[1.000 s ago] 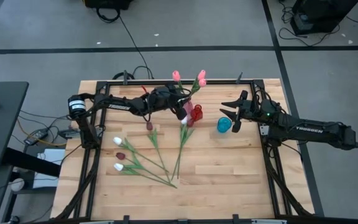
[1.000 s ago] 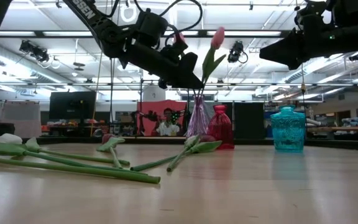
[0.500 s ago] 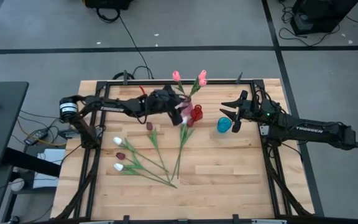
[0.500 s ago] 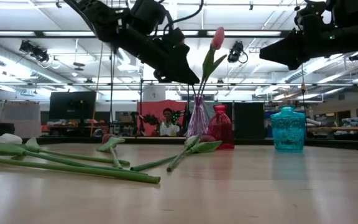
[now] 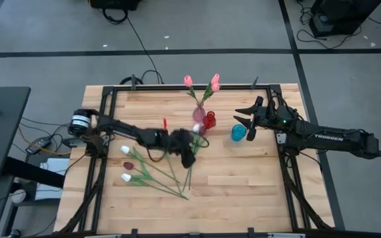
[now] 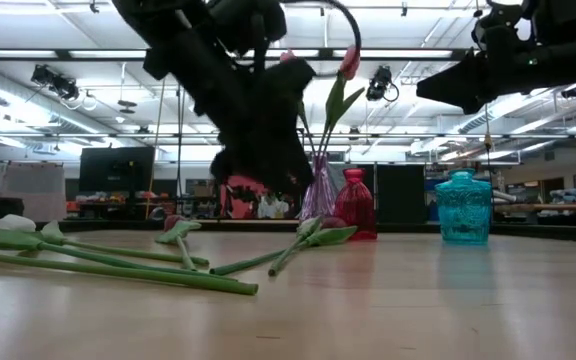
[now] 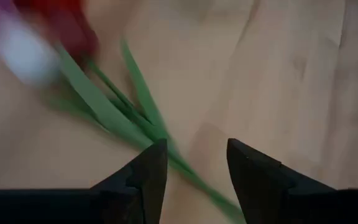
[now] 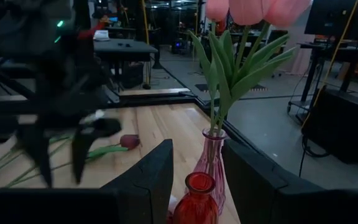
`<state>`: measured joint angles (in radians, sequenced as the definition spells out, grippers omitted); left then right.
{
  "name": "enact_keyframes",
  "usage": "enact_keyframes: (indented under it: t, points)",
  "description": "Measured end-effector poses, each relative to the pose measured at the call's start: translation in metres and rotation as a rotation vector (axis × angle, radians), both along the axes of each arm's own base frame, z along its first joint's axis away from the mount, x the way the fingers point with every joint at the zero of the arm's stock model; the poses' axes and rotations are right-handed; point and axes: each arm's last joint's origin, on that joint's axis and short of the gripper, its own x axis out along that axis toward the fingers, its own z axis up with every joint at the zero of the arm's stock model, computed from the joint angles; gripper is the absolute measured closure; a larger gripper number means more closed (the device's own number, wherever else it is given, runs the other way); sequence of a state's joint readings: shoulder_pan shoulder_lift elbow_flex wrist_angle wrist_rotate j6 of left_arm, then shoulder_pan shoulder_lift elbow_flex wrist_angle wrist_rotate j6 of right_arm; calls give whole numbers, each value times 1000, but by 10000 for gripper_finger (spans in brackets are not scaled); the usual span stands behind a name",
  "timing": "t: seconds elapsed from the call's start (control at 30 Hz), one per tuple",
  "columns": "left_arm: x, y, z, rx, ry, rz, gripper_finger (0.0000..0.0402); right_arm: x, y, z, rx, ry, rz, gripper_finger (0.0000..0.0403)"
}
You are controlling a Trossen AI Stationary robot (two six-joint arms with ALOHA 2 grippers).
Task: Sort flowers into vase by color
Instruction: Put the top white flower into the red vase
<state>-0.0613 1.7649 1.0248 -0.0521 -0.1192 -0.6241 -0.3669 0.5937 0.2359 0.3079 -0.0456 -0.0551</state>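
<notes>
We see the left gripper (image 5: 189,158) hanging low over the wooden table (image 5: 243,185), its two dark fingers (image 7: 145,177) spread apart with nothing between them, a green stem (image 7: 114,115) lying just beyond. Nearest us on the bare planks lie five loose tulips (image 5: 152,173): two white heads and a maroon one at the left, stems crossing, and further stems reaching toward the vases. Farther back stand three vases in a row: a pink glass vase (image 5: 198,114) holding three pink tulips (image 5: 202,82), a small red one (image 5: 210,119) touching it, and a faceted teal one (image 5: 238,133) apart. The right gripper (image 5: 246,119) waits just beside the teal vase, its fingers apart and empty; the arm reads "TROSSEN".
</notes>
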Motion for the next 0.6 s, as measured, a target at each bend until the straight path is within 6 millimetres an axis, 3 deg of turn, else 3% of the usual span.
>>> enact_keyframes:
  t: [0.23,0.6]
  points:
    - [3,-11,-28,-135,64,203,233,4,-2,-3,5,14,-3,252]
    - [6,8,-29,-54,34,284,263,7,-3,-3,-5,7,-3,252]
